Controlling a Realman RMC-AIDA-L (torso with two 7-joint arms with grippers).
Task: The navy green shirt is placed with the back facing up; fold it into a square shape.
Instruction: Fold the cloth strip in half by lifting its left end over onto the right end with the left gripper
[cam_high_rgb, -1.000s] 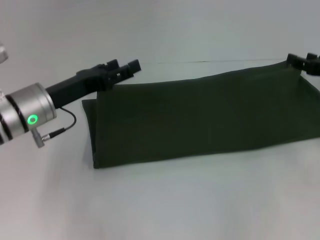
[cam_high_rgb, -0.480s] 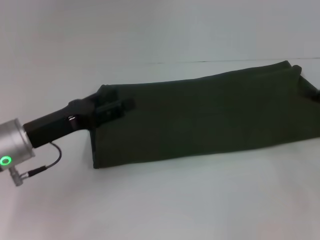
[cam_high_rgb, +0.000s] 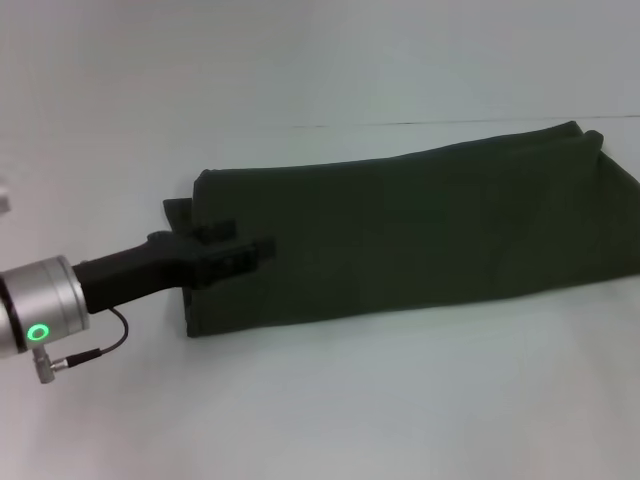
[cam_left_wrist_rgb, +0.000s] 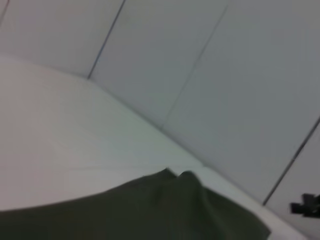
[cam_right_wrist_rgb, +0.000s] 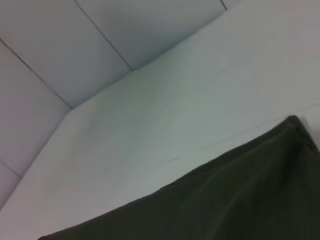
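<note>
The navy green shirt (cam_high_rgb: 420, 230) lies on the white table as a long folded band that runs from left of centre to the right edge of the head view. My left gripper (cam_high_rgb: 240, 242) is low over the band's left end, with its black fingers (cam_high_rgb: 257, 249) apart and nothing held between them. The wrist views show the table, the walls and a stretch of the shirt's fabric (cam_left_wrist_rgb: 150, 210) (cam_right_wrist_rgb: 240, 200). My right gripper is outside the head view. A small dark shape (cam_left_wrist_rgb: 306, 205) far off in the left wrist view may be that gripper.
The white table (cam_high_rgb: 350, 400) has bare surface in front of the shirt and behind it. Pale panelled walls (cam_left_wrist_rgb: 225, 75) rise behind the table's far edge.
My left gripper has come down from the shirt's far left corner toward me and now sits over the band's left end. The right gripper has left the head view. The shirt's far edge still has a raised fold at its right end.
</note>
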